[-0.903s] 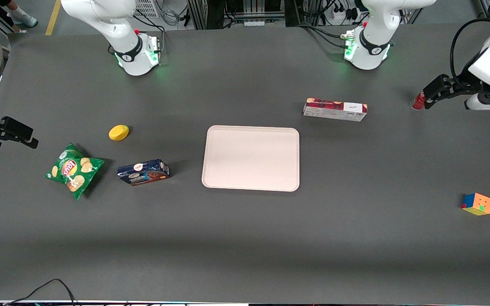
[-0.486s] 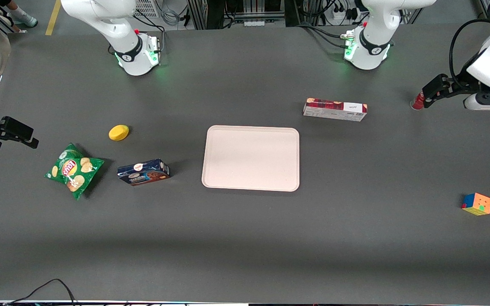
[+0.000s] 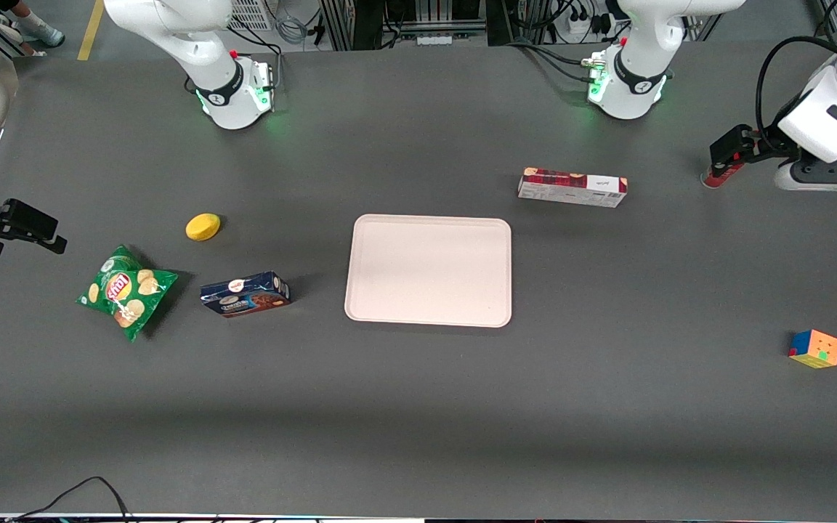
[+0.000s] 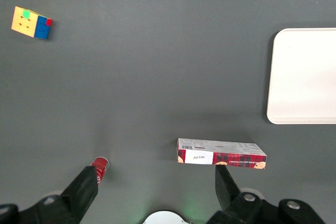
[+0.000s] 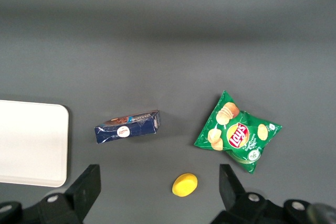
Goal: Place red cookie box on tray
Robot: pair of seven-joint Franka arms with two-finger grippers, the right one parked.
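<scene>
Dark-grey matting covers the table [image 3: 607,407] in the front view, and the red cookie box [image 3: 572,187] lies flat on it, long side toward the camera, farther from the camera than the tray [image 3: 429,269] and a little toward the working arm's end, not touching the tray. The cream tray sits mid-table with nothing on it. Toward the working arm's end, the left gripper [image 3: 720,165] hangs high over a small red can [image 3: 713,176], well apart from the red cookie box, while a Rubik's cube [image 3: 815,349] rests nearer the camera. Toward the parked arm's end lie a dark-blue cookie box [image 3: 245,294], a green Lay's chip bag [image 3: 124,291] and a yellow lemon-like object [image 3: 203,226]. From the left wrist camera, the gripper [image 4: 157,184] has its two black fingers [image 4: 83,191] spread wide apart with nothing between them; the red can [image 4: 100,164] stands just beside one fingertip, and the red cookie box [image 4: 221,153] lies just past the other finger, its white end turned toward the can. The tray's [image 4: 304,77] rounded corner shows apart from the box, and the Rubik's cube [image 4: 31,22] sits well away from everything. From the right wrist camera, the tray's [image 5: 31,142] edge, the dark-blue cookie box [image 5: 127,127], the chip bag [image 5: 236,132] and the yellow object [image 5: 185,184] lie separately on the table.
</scene>
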